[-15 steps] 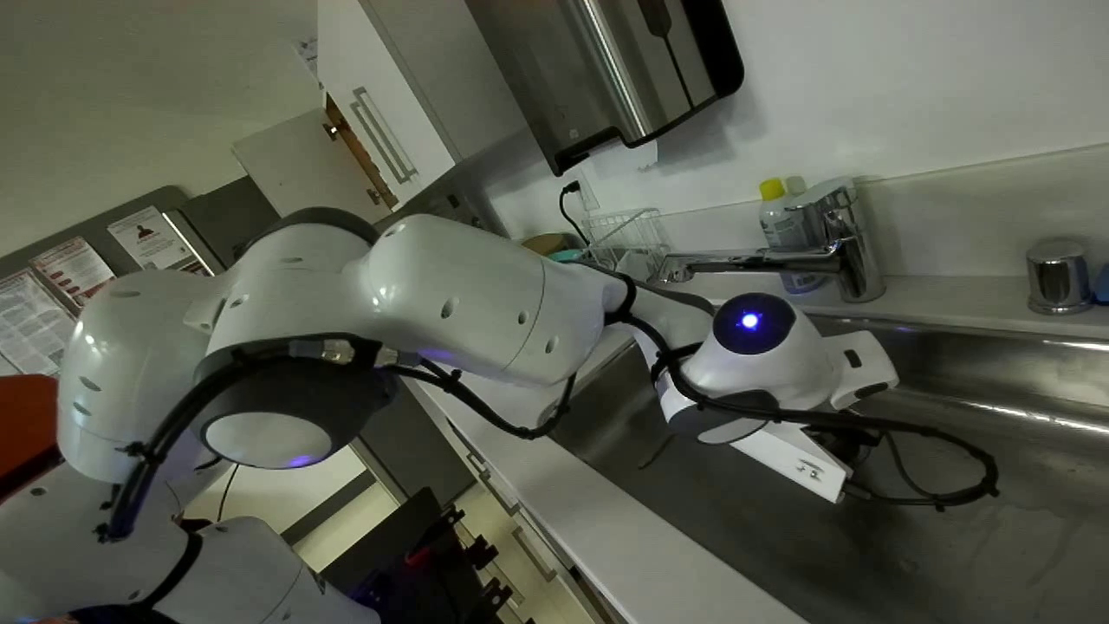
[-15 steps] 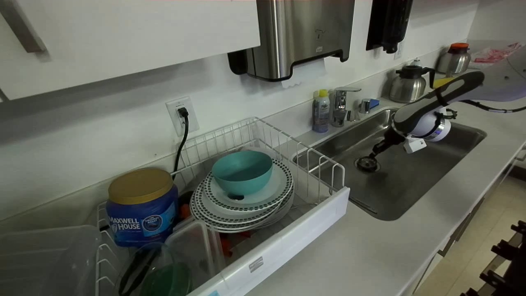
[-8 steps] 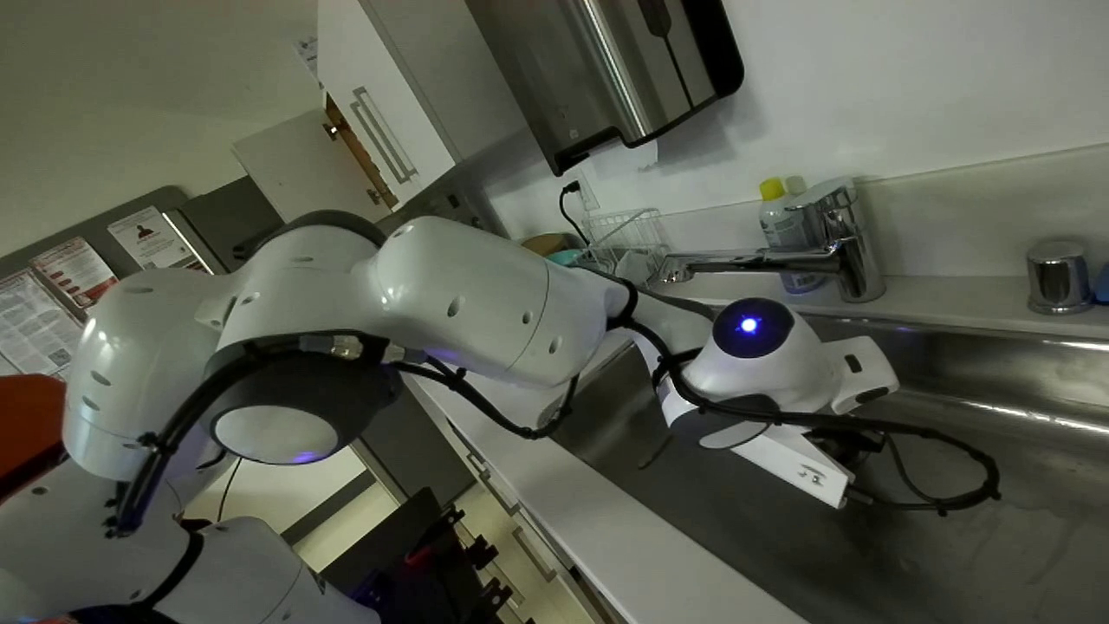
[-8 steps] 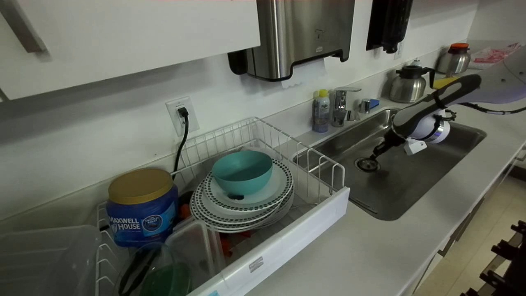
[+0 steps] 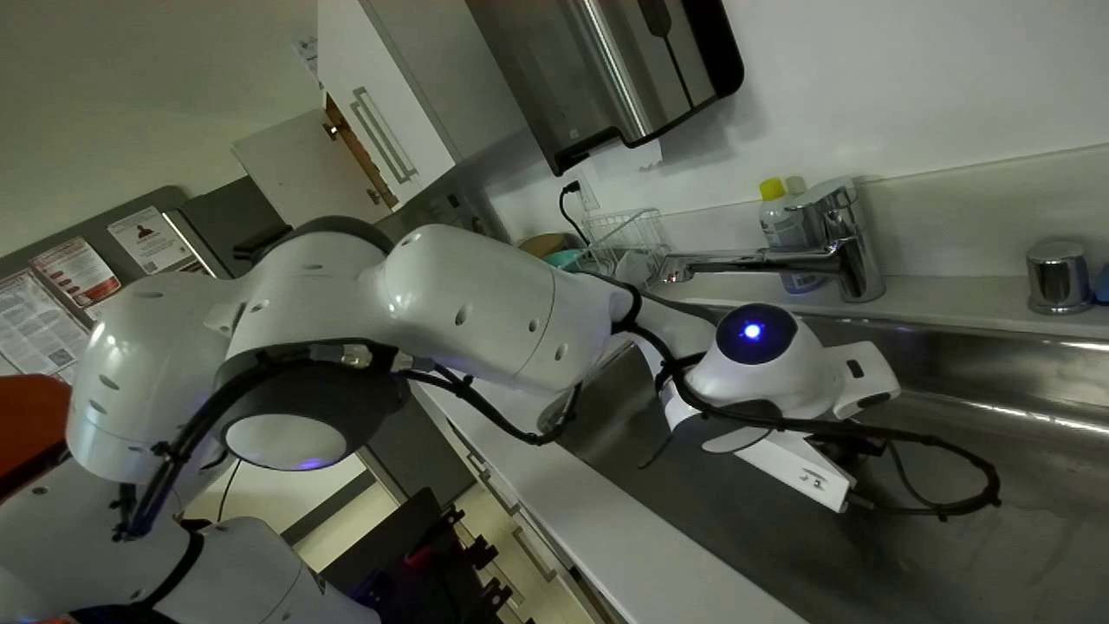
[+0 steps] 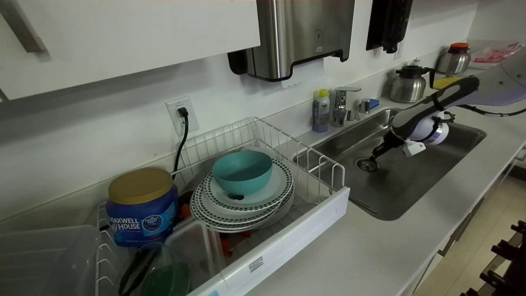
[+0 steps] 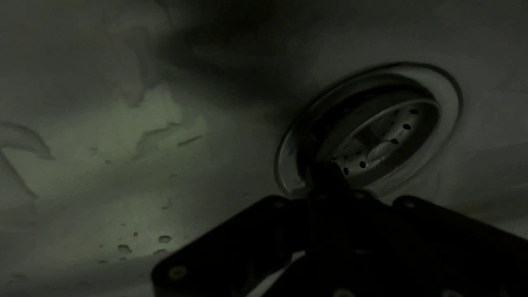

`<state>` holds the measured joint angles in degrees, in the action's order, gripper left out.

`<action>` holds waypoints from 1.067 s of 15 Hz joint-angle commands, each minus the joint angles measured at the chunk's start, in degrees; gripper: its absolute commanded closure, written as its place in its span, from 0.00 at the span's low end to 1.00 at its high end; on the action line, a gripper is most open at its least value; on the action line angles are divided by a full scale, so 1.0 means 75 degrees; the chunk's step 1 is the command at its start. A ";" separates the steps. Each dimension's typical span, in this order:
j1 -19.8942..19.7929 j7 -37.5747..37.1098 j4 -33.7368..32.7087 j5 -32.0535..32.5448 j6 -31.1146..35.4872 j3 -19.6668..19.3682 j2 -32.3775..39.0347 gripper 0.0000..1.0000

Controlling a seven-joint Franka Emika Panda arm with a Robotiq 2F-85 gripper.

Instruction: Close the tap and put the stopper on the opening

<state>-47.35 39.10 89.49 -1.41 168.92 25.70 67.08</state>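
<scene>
Metal stopper [image 7: 381,142], a cup pierced with holes, sits within the light rim of the opening [image 7: 450,101] in the wrist view. Dark gap at upper left of the rim, so seating looks uneven; tipped or just off-centre, can't tell. Fingers [image 7: 339,181] are drawn together on the stopper's near edge, pinching it as far as the dim picture shows. Thin lip is the sensible hold: it leaves the cup free to drop in.

In an exterior view, the arm [image 6: 456,90] reaches across the table [image 6: 341,246] and slants down into the basin [image 6: 404,189], presumably because the opening lies low. Fingers meet the opening's edge; stopper too small here to judge. Dish rack [image 6: 296,238] nearer the camera, likely not involved.

In an exterior view, the tap [image 5: 853,251] stands upright behind the basin, lever on top of the body. No stream shows under the spout, so closing reads as done. Spray can [image 5: 787,230] just beside it, metal fitting [image 5: 1059,277] well apart; both probably kept back there out of the way. The arm hides the contact.

Likely the last step: level the stopper, then let go. Releasing it uneven could leave it wedged.
</scene>
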 commanded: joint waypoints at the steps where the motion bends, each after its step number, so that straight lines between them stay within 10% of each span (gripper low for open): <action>1: 0.0109 -0.0107 -0.0286 0.0051 0.0096 -0.0006 0.0222 0.99; 2: 0.0152 -0.0151 -0.0297 0.0046 0.0136 -0.0048 0.0230 0.95; 3: 0.0147 -0.0157 -0.0264 0.0043 0.0185 -0.0043 0.0212 0.71; 16: -0.0513 -0.0176 0.1348 0.0310 0.0153 0.0285 -0.1227 0.00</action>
<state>-48.96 38.90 92.90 -0.22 172.52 27.29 63.99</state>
